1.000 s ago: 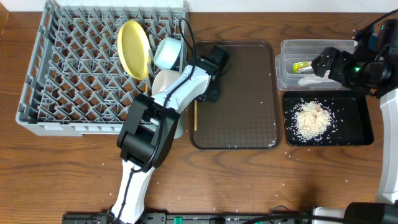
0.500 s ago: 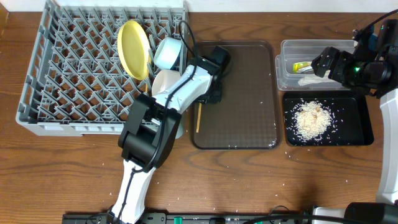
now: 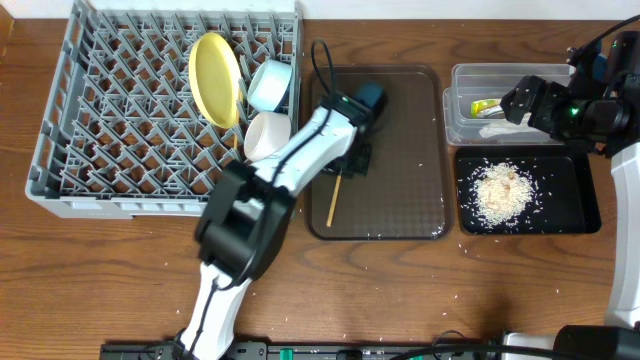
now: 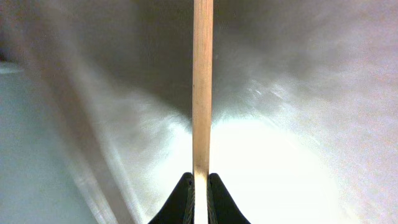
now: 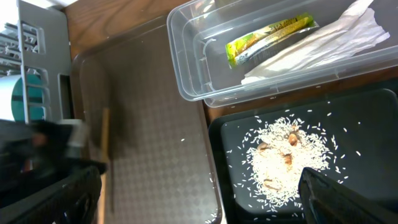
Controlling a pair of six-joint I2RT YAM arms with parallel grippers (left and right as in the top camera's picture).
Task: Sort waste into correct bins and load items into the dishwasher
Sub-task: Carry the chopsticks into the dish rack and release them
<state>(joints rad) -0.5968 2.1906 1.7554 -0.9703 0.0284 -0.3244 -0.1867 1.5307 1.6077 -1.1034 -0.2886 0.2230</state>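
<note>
One chopstick is pinched in my left gripper. In the left wrist view the two dark fingertips press against the stick's sides, and the stick runs straight up the frame over a blurred background. A second ago those jaws stood apart and the stick lay parallel to the left edge of the brown serving tray, just inside it. It now sits further in from that edge and is tilted, with its free end pointing toward the tray's front left corner. The left arm has swung the same way, and its wrist is now over the back half of the tray. I cannot tell whether the stick is lifted clear of the tray or is sliding on it.

My right gripper has not moved. It hangs over the clear tub at the back right corner of the bench, with its jaws wide apart and nothing between them. The snack wrapper and the white paper lie in the tub as before. The rice is heaped in the middle of the black tray, which is just in front of the tub, and a few grains are scattered near the tray's edges.

The dish rack fills the back left corner of the bench. The yellow plate stands on edge in it. The light blue bowl and the white bowl sit along its right side, and both are where they were.
</note>
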